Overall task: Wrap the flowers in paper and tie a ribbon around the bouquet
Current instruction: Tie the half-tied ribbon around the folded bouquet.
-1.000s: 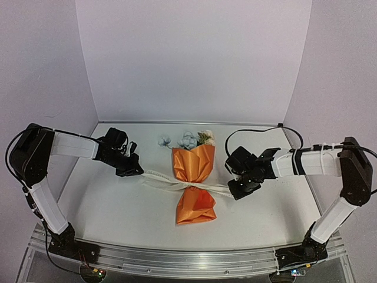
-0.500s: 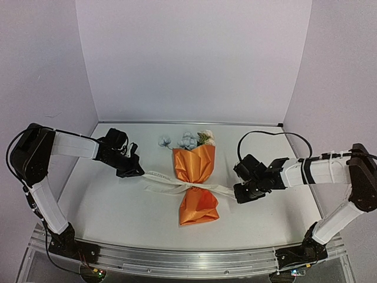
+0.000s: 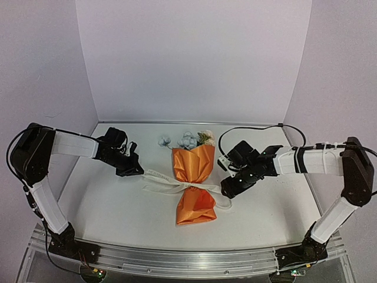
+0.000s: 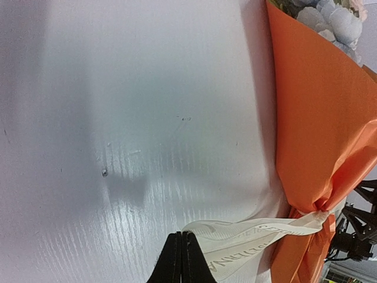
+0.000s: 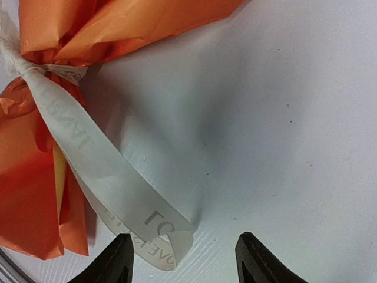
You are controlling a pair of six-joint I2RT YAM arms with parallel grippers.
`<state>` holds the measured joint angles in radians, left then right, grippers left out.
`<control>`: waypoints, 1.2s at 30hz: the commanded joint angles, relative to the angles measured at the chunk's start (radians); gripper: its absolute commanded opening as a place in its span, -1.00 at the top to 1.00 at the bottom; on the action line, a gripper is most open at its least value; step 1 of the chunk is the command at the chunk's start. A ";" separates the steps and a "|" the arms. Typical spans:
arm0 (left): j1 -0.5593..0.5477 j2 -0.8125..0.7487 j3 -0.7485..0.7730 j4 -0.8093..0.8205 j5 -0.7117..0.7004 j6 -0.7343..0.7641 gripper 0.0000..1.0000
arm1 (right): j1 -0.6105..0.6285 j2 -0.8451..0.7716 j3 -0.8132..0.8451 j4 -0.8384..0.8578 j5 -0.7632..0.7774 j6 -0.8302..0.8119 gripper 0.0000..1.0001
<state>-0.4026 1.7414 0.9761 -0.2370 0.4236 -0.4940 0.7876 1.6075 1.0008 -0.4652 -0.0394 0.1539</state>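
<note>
The bouquet lies mid-table: orange paper (image 3: 194, 183) cinched at the middle, with the pale blue and cream flowers (image 3: 188, 140) sticking out at the far end. The cream ribbon (image 3: 162, 180) is tied round the cinch. My left gripper (image 3: 136, 171) is shut on the ribbon's left end; in the left wrist view the ribbon (image 4: 253, 242) runs from the closed left gripper (image 4: 181, 253) to the paper (image 4: 312, 118). My right gripper (image 3: 225, 190) stands open just right of the cinch. In its wrist view the ribbon's loose right end (image 5: 100, 171) curls on the table between the open right gripper's (image 5: 185, 259) fingers, touching neither.
The white table (image 3: 118, 218) is walled by white panels at the back and both sides. A black cable (image 3: 247, 128) loops above the right arm. The metal rail with the arm bases (image 3: 177, 259) runs along the near edge.
The right gripper opened and let go of the ribbon's right end, which fell slack onto the table. It also moved left, closer to the bouquet. The left arm has not moved.
</note>
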 commanded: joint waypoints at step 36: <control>0.005 0.009 0.039 0.009 0.000 0.004 1.00 | 0.009 0.034 -0.090 0.118 0.083 0.209 0.92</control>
<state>-0.4026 1.7424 0.9886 -0.2363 0.4246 -0.4900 0.7910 1.6505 0.9355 -0.3663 -0.0066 0.3256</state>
